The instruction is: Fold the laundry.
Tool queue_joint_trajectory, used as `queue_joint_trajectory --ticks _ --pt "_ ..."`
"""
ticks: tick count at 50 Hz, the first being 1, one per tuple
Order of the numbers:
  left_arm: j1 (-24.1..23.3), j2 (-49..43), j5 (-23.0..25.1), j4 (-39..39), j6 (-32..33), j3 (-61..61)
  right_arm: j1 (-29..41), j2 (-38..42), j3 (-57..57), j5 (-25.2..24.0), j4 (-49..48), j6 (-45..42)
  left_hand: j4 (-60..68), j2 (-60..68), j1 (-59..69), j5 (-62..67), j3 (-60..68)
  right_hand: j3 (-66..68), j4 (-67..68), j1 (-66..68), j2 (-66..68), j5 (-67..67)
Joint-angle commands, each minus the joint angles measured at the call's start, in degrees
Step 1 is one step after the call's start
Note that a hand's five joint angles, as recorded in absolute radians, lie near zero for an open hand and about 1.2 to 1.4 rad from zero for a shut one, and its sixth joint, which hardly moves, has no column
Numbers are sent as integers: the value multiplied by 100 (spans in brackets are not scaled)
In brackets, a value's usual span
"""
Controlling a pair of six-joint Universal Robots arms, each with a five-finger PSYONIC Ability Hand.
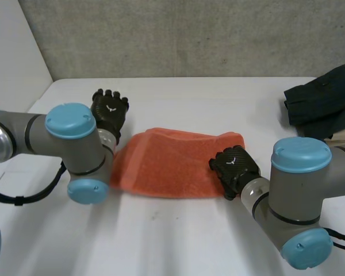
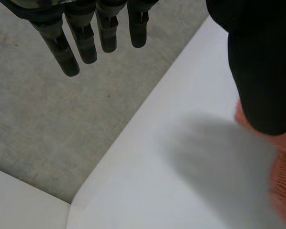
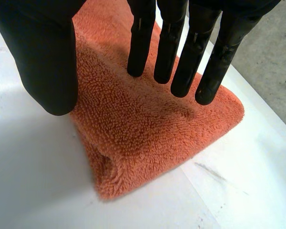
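Note:
An orange towel lies folded in the middle of the white table. My right hand rests over the towel's right end near its front edge. In the right wrist view its straight fingers reach over the towel and its thumb sits at the towel's edge, with no cloth pinched between them. My left hand is beyond the towel's left end. Its fingers are straight and hold nothing, and its thumb hangs above the towel's edge.
A pile of dark clothes lies at the table's back right, with a beige piece just in front of it. The table's far edge meets a grey wall. Bare table lies in front of the towel.

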Motion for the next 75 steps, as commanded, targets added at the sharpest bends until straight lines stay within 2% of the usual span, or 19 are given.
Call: queue_joint_trajectory --ticks 1,8,10,12,14,22,26,30,33,37,41,46,53,54,58,61,62,69,75 --pt "-102 662 76 -7 -195 -750 -95 -37 167 174 -140 -301 -41 -28 29 -137 -73 486 500 1050 511 633" --pt "-138 847 85 -16 -292 -1049 -525 -73 343 139 -132 -345 -41 -28 29 -137 -73 -119 -105 445 -94 28" --pt "-138 855 85 -16 -292 -1085 -570 -73 343 130 -132 -345 -41 -28 29 -137 -73 198 212 762 223 345" --pt "-138 855 85 -7 -292 -1120 -640 -72 369 112 -158 -345 -57 -45 12 -153 -90 2812 2826 3377 2838 2959" --pt "-138 847 76 -16 -301 -1146 -701 -73 361 77 -184 -336 -74 -62 -5 -170 -107 4276 4290 4841 4302 4423" --pt "-120 1022 67 -16 -319 -1278 -1123 -99 501 -265 114 -459 -108 -96 -39 -204 -141 4281 4295 4845 4307 4428" --pt "-94 1303 67 -16 -319 -1471 -1316 -476 703 -292 632 -897 -108 -96 -39 -204 -141 4281 4295 4845 4307 4428" --pt "-85 1655 76 -25 -327 -1752 -1729 -889 669 -230 1159 -1897 -108 -96 -39 -204 -141 4281 4295 4845 4307 4428" --pt "-102 1892 172 -25 -389 -1954 -1826 -969 476 -248 1099 -2242 -108 -96 -39 -204 -141 4281 4295 4845 4307 4428" --pt "-138 2068 357 -25 -564 -2078 -1564 -1004 -8 -283 906 -2498 -108 -96 -39 -204 -141 4281 4295 4845 4307 4428" --pt "-164 2174 383 -25 -845 -2069 -563 -934 -500 -414 669 -2524 -108 -96 -39 -204 -141 4281 4295 4845 4307 4428" --pt "-164 2200 375 -16 -1127 -1981 544 -320 -782 -1081 -51 -2586 -108 -96 -39 -204 -141 4281 4295 4845 4307 4428" --pt "-146 2200 348 -7 -1180 -1911 959 226 -835 -1803 -272 -2507 -108 -96 -39 -204 -141 4004 4018 4568 4029 4151" --pt "-146 2200 340 1 -1180 -1893 977 244 -835 -1821 -290 -2446 -108 -96 -39 -204 -141 2036 2050 2600 2062 2183" --pt "-164 2192 357 2 -1259 -1841 881 200 -817 -1620 -290 -1694 -91 -79 -22 -187 -124 -2719 -2705 -2155 -2693 -2572" --pt "-216 2191 366 2 -1382 -1744 653 34 -791 -1365 -246 -787 -91 -79 -22 -187 -124 -2719 -2705 -2155 -2693 -2572" --pt "-286 2183 383 2 -1495 -1666 365 -211 -713 -1208 -202 -62 -75 -62 -5 -171 -107 -2719 -2705 -2155 -2693 -2572" --pt "-805 1990 445 -16 -1988 -1173 -612 -951 -264 -1065 87 2350 43 55 113 -53 10 -2719 -2705 -2155 -2693 -2572" --pt "-1455 1234 1068 -191 -2147 -567 -956 -978 -281 -1065 571 2793 94 106 163 -2 61 -2719 -2705 -2155 -2693 -2572"
